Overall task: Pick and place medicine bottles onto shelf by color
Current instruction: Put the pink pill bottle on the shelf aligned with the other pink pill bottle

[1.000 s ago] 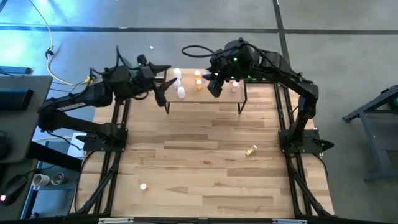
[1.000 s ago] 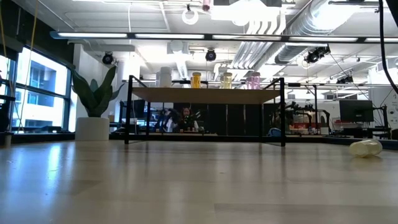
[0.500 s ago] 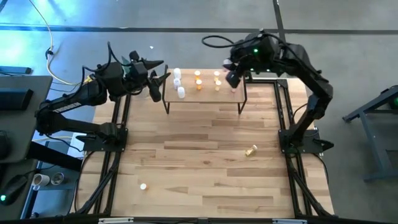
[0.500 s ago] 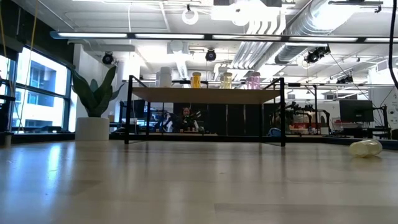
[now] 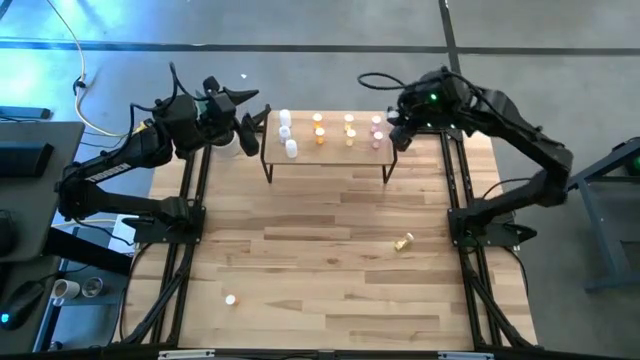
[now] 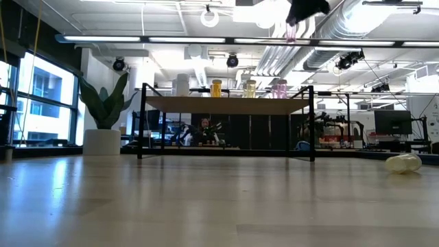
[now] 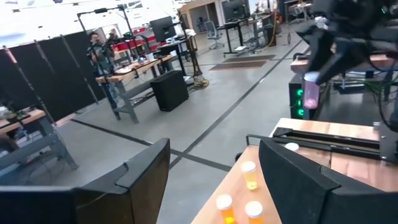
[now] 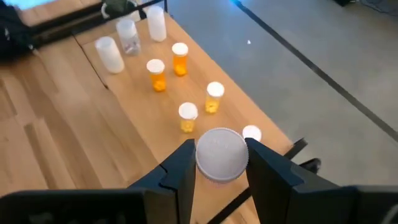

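A: So, where is the right gripper (image 8: 221,163)?

B: Raised above the right end of the shelf (image 5: 330,152), clamped on a pink bottle (image 7: 310,93) with a white cap. The right wrist view shows the cap squeezed between both fingers (image 8: 180,169).

A: And the left gripper (image 5: 247,132)?

B: Just off the shelf's left end, fingers spread wide, holding nothing.

A: What stands on the shelf?

B: White bottles (image 5: 287,133) at the left end, orange-yellow bottles (image 5: 334,128) in the middle, pink ones (image 5: 377,133) at the right. From table height they stand upright in a row along the board.

A: Anything off the shelf?

B: An orange-yellow bottle lying on its side (image 5: 403,241) on the tabletop (image 5: 320,270), toward the right, and one small bottle (image 5: 230,298) near the front left, upright as far as I can tell.

A: Any labels or writing to read?

B: None that I can make out; the bottles are too small, and no brand shows on the arms.
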`<move>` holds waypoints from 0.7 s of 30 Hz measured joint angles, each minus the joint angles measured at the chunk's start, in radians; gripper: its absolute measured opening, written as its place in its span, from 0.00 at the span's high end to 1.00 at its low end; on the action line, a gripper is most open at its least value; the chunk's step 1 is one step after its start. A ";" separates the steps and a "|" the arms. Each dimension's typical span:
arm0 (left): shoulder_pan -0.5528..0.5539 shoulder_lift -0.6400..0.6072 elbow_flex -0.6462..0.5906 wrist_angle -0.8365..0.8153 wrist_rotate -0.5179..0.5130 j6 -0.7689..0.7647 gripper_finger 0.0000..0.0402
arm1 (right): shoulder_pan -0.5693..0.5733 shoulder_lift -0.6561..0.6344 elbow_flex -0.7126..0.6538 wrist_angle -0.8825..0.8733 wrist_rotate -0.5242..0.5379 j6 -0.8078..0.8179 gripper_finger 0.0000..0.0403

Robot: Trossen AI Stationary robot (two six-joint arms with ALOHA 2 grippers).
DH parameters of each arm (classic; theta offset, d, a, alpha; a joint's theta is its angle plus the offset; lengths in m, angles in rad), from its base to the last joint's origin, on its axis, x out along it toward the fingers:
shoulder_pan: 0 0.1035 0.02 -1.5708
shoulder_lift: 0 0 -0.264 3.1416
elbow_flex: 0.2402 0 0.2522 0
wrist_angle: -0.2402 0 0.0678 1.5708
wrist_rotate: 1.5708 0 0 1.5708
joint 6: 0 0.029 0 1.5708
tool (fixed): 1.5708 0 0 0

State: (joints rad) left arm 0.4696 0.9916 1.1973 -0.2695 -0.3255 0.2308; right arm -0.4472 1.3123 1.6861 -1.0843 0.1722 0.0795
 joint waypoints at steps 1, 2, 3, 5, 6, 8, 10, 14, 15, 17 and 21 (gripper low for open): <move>0.005 0.000 0.000 0.000 0.000 -0.001 0.42 | -0.001 -0.030 -0.058 0.039 -0.001 0.011 0.72; 0.009 0.000 0.000 0.000 0.000 -0.002 0.42 | -0.001 -0.057 -0.113 0.074 -0.001 0.017 0.72; 0.013 0.000 0.000 0.000 0.000 -0.002 0.42 | 0.000 -0.082 -0.165 0.108 -0.002 0.023 0.72; 0.018 0.000 0.000 0.000 0.000 -0.003 0.42 | 0.000 -0.121 -0.261 0.185 -0.007 0.043 0.72; 0.021 0.000 0.000 0.000 0.000 -0.003 0.42 | 0.000 -0.136 -0.301 0.218 -0.011 0.053 0.72; 0.024 0.000 0.000 0.000 0.000 -0.002 0.42 | 0.000 -0.158 -0.374 0.278 -0.027 0.066 0.72; 0.024 0.000 0.000 0.000 0.000 -0.003 0.42 | 0.000 -0.163 -0.429 0.329 -0.056 0.074 0.72; 0.024 0.000 0.000 0.000 0.000 -0.003 0.42 | 0.003 -0.160 -0.514 0.407 -0.122 0.072 0.72; 0.024 0.000 0.000 0.000 0.000 -0.003 0.42 | 0.005 -0.156 -0.533 0.420 -0.124 0.072 0.72; 0.024 0.000 0.000 -0.001 0.000 -0.003 0.42 | 0.005 -0.154 -0.576 0.446 -0.123 0.075 0.72; 0.024 0.000 0.000 -0.003 0.000 -0.003 0.42 | 0.004 -0.155 -0.640 0.510 -0.121 0.078 0.72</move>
State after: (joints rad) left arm 0.4934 0.9920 1.1973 -0.2729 -0.3252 0.2283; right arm -0.4427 1.1576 1.0461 -0.5743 0.0513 0.1570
